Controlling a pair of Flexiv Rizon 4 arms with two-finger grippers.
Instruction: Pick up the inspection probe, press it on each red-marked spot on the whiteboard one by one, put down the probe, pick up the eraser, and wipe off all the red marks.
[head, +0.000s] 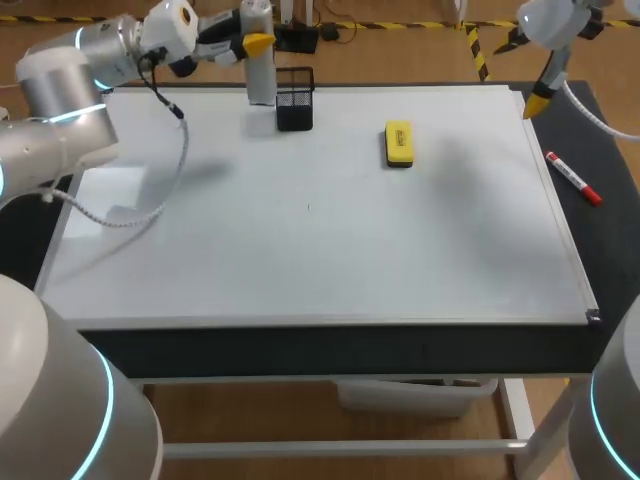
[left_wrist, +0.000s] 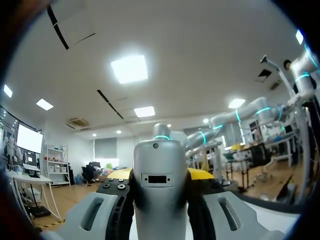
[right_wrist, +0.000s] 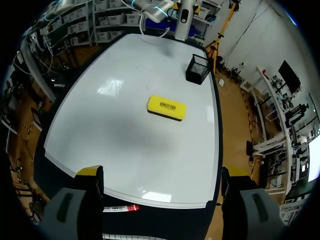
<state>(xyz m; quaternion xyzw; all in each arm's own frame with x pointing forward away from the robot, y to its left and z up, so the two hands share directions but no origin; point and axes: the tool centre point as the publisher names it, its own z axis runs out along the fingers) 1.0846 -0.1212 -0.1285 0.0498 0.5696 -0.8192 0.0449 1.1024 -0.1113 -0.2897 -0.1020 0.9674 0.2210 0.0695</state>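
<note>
The inspection probe (head: 261, 72), a grey-white cylinder, is held upright in the air over the whiteboard's far edge, with my left gripper (head: 253, 44) shut on its upper part. In the left wrist view the probe (left_wrist: 160, 200) fills the gap between the yellow-tipped fingers (left_wrist: 114, 175). The yellow eraser (head: 398, 143) lies flat on the whiteboard (head: 300, 250), right of the middle towards the far edge. My right gripper (head: 538, 100) hangs open above the board's far right corner; in its wrist view the gripper (right_wrist: 160, 172) holds nothing and the eraser (right_wrist: 166, 108) lies ahead of it. I see no red marks on the board.
A black mesh holder (head: 294, 98) stands just right of the probe, also the holder (right_wrist: 197, 69) in the right wrist view. A red marker (head: 573, 178) lies on the dark table right of the whiteboard.
</note>
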